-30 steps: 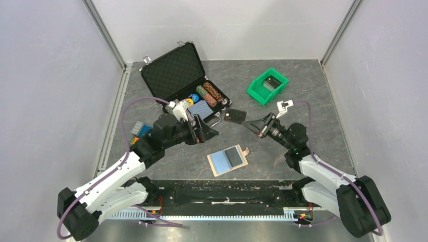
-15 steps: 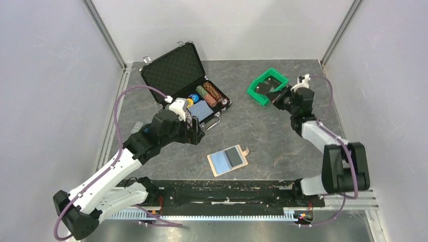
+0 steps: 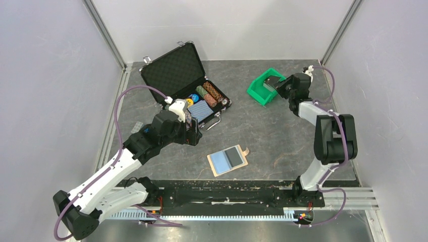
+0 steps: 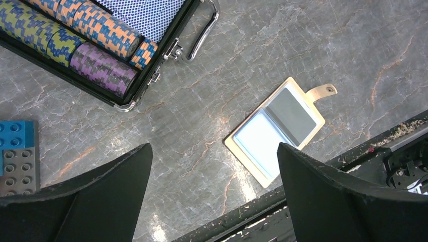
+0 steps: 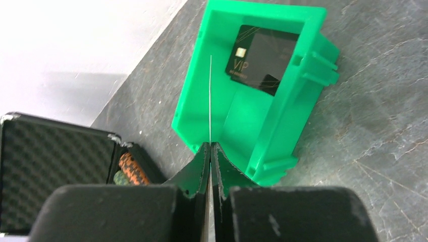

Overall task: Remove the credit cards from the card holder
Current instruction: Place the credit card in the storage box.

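Pinching one card over one bin

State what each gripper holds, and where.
The right gripper pinches a card, seen edge-on, by its near end, above the green bin. The left gripper, open, holds nothing.

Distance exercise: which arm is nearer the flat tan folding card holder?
Left. Left arm hovers near the card holder; right arm is far off, at the green plastic bin.

The grey table is carrying an open black case far left, a green bin far right, toy bricks at the left, and a tan wallet lying open up front.
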Tool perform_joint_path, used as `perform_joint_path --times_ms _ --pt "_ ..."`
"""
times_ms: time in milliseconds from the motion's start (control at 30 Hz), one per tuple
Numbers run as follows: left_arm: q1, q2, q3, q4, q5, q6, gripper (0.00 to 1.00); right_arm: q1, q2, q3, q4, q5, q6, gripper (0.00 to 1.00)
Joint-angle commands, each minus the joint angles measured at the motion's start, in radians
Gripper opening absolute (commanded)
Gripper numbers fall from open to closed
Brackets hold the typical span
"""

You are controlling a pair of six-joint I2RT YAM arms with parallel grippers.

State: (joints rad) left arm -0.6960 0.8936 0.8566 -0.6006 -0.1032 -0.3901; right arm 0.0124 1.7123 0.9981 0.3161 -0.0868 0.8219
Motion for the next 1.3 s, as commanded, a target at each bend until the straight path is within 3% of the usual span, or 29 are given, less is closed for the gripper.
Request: perform_joint_path --times_ms 0,567,1267 --pt "0.001 -0.03 0.021 -0.001 -0.019 0.065 1.0 -0.006 0.068 0.076 -0.001 0.071 0.061 0.0" --pt "0.001 -0.096 0.003 0.019 -0.024 0.077 1.0 -0.006 0.2 0.185 0.012 0.103 0.173 0.0" --pt "0.001 -0.12 -0.003 0.031 -0.041 0.084 1.0 -0.007 0.207 0.131 0.092 0.125 0.252 0.0"
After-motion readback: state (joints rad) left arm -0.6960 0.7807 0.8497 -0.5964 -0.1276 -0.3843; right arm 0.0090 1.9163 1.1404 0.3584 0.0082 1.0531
